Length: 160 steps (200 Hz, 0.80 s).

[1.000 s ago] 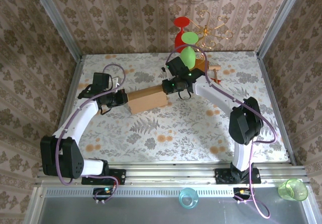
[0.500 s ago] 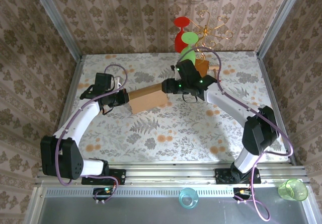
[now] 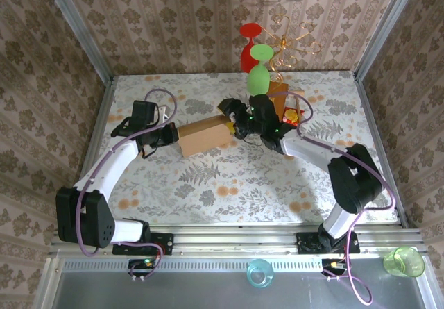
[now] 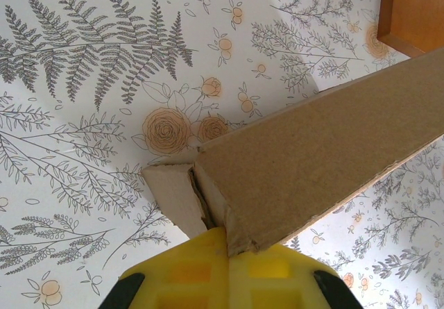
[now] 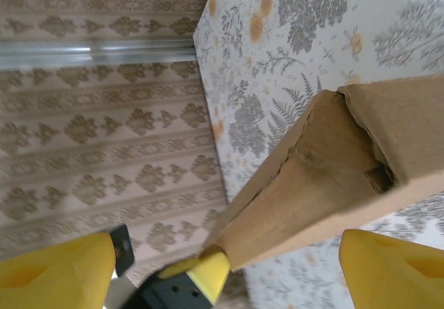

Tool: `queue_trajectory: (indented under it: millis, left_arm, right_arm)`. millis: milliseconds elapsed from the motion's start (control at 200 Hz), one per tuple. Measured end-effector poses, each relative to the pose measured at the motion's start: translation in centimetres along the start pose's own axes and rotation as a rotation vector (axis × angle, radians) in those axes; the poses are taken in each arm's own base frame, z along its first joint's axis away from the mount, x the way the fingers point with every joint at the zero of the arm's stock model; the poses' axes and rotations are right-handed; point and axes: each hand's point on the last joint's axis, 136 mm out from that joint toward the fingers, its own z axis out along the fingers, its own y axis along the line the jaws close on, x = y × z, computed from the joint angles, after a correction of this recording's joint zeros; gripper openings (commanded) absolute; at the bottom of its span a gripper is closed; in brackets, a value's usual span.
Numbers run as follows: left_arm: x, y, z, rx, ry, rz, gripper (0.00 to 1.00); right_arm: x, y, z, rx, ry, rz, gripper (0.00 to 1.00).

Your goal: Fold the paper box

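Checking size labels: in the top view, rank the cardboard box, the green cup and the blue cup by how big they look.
1. cardboard box
2. green cup
3. blue cup
Both cups sit at the near edge, closer to the camera, so their true sizes may be smaller than they look.

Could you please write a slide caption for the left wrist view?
Left gripper shut on a corner of the plain light-brown corrugated cardboard box, over the floral tablecloth.

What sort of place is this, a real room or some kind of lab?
Likely a robot test booth dressed like a home: wallpaper panels in metal framing, a floral-covered table, and a left arm and right arm bolted to an aluminium rail, working on a paper box.
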Motion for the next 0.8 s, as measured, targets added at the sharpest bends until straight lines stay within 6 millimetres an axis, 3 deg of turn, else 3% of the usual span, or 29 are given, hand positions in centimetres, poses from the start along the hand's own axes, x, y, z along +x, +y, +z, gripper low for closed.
queue_trajectory:
  millis: [145,345,565,650,715,800]
  left_arm:
    - [0.0,0.0,0.0,0.0,-0.001,0.0,0.0]
    - [0.0,0.0,0.0,-0.002,-0.001,0.0,0.0]
    - [0.0,-0.1,0.0,-0.004,-0.002,0.005,0.0]
    - [0.0,-0.1,0.0,-0.005,-0.002,0.005,0.0]
    - [0.0,-0.1,0.0,-0.006,-0.003,0.006,0.19]
    - [0.3,0.0,-0.1,-0.009,0.007,-0.009,0.28]
  right_arm:
    - [0.3,-1.6,1.6,0.011,0.031,0.138,0.84]
    - [0.4,-2.6,2.0,0.026,0.038,0.224,0.82]
    - [0.2,-4.6,3.1,0.06,0.041,0.263,0.62]
    - [0.1,-4.5,3.3,0.049,0.043,0.266,0.6]
    - [0.1,-4.4,3.4,0.045,0.042,0.267,0.6]
    - [-0.1,-4.4,3.4,0.042,0.039,0.268,0.59]
